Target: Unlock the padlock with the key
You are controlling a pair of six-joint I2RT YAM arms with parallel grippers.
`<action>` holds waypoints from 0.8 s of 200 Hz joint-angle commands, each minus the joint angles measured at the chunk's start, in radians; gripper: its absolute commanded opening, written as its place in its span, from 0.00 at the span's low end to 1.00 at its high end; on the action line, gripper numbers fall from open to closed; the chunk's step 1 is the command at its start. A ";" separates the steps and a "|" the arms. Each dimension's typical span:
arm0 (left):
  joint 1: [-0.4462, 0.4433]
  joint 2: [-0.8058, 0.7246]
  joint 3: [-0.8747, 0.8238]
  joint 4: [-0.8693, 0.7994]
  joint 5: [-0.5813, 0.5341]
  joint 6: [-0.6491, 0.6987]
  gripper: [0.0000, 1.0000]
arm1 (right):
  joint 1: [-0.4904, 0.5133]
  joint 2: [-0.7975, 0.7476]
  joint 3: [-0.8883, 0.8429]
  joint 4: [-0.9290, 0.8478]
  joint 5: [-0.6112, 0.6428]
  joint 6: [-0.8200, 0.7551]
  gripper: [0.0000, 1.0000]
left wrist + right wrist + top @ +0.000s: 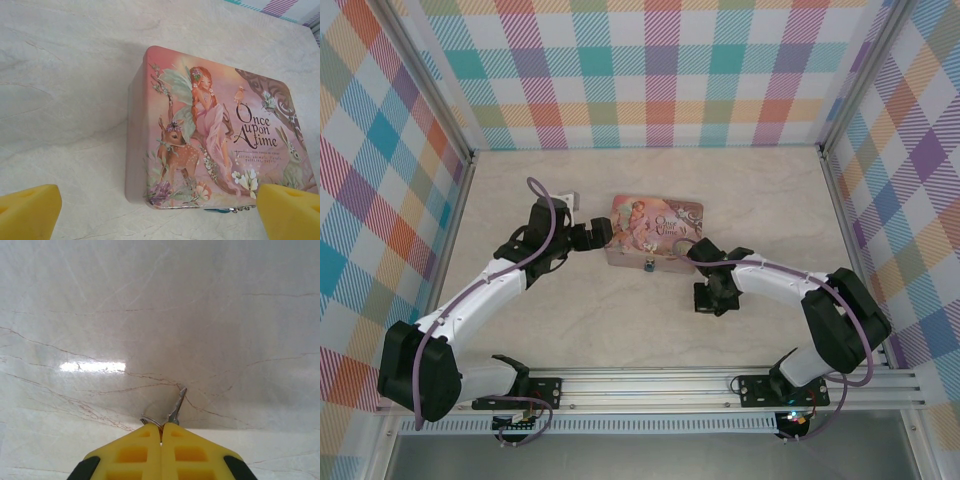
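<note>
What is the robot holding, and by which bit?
The right gripper pinches the key by its ring end, blade poking out. The left gripper is open and holds nothing.

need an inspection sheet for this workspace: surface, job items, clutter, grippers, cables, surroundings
surface: pale marbled table, with a glare patch in the right wrist view
job's things: teal padlock at the near edge of the pink tin; key sticking out of the right gripper's tips
clutter: nothing seen
grippers: left gripper open, facing the tin; right gripper shut on the key
cables: purple cable along each arm
surroundings: plaid walls on three sides; metal rail at the near edge
</note>
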 commanded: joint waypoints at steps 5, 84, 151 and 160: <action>-0.005 -0.022 -0.002 -0.026 -0.009 0.022 1.00 | 0.010 -0.019 0.016 -0.002 0.020 -0.027 0.02; -0.005 -0.064 0.028 -0.066 0.032 -0.047 1.00 | 0.012 -0.149 0.004 0.052 0.057 -0.119 0.00; -0.005 -0.053 0.140 -0.154 0.235 -0.223 0.96 | 0.115 -0.370 -0.017 0.410 0.227 -0.510 0.00; -0.006 -0.051 0.159 -0.163 0.260 -0.246 0.94 | 0.121 -0.378 -0.014 0.466 0.244 -0.586 0.00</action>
